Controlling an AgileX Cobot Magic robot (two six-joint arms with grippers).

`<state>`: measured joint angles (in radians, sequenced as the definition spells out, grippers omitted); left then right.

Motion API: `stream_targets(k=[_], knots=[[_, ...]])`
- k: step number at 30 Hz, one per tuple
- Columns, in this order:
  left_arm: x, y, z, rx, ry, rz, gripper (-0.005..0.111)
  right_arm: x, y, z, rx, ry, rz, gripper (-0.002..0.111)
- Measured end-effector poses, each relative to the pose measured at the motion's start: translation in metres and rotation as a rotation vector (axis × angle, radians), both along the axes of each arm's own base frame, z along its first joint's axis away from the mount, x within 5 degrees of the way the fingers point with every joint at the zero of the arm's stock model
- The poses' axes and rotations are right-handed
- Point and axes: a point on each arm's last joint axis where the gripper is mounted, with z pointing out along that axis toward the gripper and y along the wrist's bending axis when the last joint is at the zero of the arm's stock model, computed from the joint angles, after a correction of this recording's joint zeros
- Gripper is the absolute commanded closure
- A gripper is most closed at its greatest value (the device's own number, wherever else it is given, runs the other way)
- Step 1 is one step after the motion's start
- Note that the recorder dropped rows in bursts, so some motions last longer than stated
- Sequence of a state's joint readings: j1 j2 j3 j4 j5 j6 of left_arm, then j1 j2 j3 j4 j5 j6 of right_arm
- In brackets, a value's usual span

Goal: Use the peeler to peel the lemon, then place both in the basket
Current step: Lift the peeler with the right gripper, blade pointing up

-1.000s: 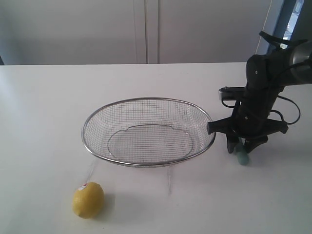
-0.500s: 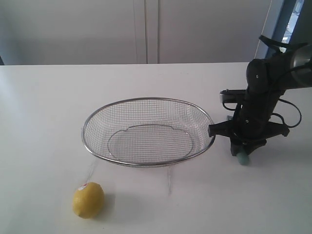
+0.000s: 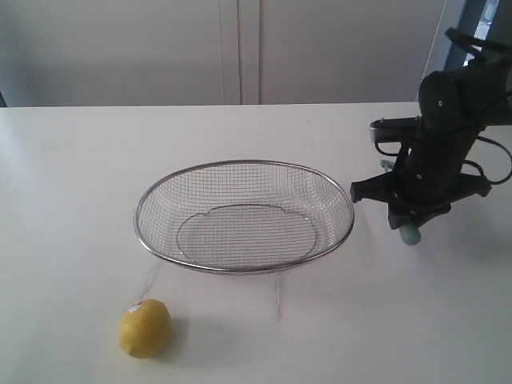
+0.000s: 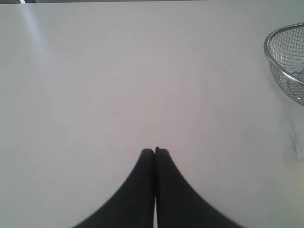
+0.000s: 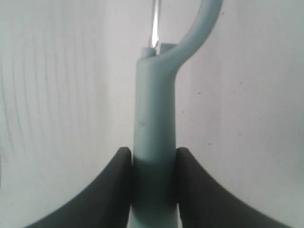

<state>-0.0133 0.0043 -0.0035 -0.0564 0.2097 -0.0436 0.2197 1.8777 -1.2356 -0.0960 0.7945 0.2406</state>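
The yellow lemon [image 3: 146,327] with its small sticker lies on the white table near the front left. The silver mesh basket [image 3: 245,270] sits in the middle, empty. To the right of the basket my right gripper [image 3: 410,224] hangs above the table, shut on the teal peeler [image 5: 155,142]; only the handle's end [image 3: 410,234] shows below the fingers in the exterior view. In the right wrist view the handle runs out between both fingers to the curved head and blade [image 5: 154,23]. My left gripper [image 4: 155,151] is shut and empty over bare table; the exterior view does not show it.
The basket's rim [image 4: 272,61] shows at one edge of the left wrist view. A pale wall [image 3: 240,48] runs behind the table's far edge. White tabletop [image 3: 72,184] spreads left of the basket and in front of it.
My right gripper has lifted up and slightly to the right, carrying the peeler off the table. The lemon and basket have not moved.
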Motion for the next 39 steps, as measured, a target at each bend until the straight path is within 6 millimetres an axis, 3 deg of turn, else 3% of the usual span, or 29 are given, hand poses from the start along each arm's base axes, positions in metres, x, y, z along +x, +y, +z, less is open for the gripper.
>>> stream_targets(k=[11, 20, 39], knots=[[0.0, 0.0, 0.0, 0.0, 0.0, 0.0, 0.107, -0.024, -0.012, 0.08, -0.001, -0.181, 0.047, 0.107], [0.0, 0.0, 0.0, 0.0, 0.0, 0.0, 0.107, -0.055, -0.011, 0.122, 0.059, -0.22, 0.157, 0.107], [0.0, 0.0, 0.0, 0.0, 0.0, 0.0, 0.107, -0.111, -0.005, 0.136, 0.196, -0.245, 0.358, 0.107]])
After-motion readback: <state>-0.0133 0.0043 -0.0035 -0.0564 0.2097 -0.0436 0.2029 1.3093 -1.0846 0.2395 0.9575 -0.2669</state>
